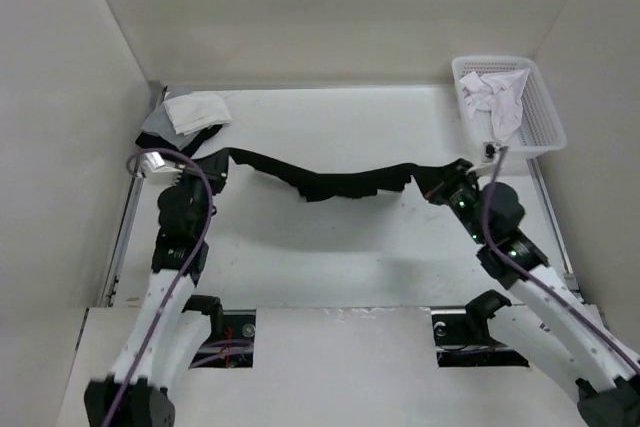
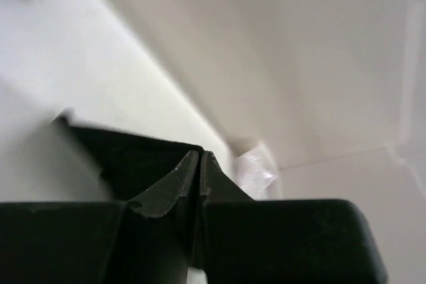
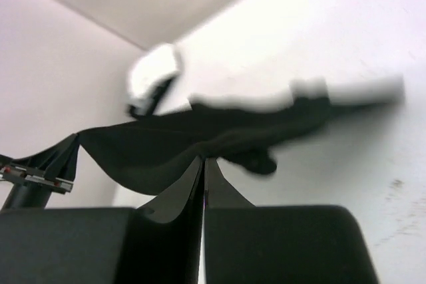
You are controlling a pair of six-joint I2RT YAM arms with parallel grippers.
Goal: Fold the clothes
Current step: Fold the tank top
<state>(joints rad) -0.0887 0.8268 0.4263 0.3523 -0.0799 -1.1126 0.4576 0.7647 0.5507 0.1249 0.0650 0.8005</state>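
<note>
Top view: black shirt (image 1: 340, 182) is strung out as a narrow band between both grippers, across the far half of the white table (image 1: 330, 267). The middle sags towards the near edge; can't tell if it touches the table. Left gripper (image 1: 218, 169) is pinched on the shirt's left end, right gripper (image 1: 438, 185) on its right end. Both arms reach away from their bases, well apart. Pile of white, grey and black cloths (image 1: 195, 112) sits in the far left corner, just beyond the left gripper. White basket (image 1: 548, 122) is at the far right corner with a crumpled white garment (image 1: 495, 97) inside, near the right gripper but apart from it.

Left wrist: left gripper (image 2: 201, 154) has its jaws pressed together, no visible gap. Black shirt (image 2: 126, 154) bunches right at the fingertips and runs off to the left. Behind it there's pale table and wall, all soft focus.

Right wrist: right gripper (image 3: 203, 159) has its jaws shut tight on a fold of the shirt (image 3: 200, 134). Fabric hangs in a dark curve from the tips and stretches away across the frame. Cloth pile (image 3: 156, 74) is a white blur behind it.
</note>
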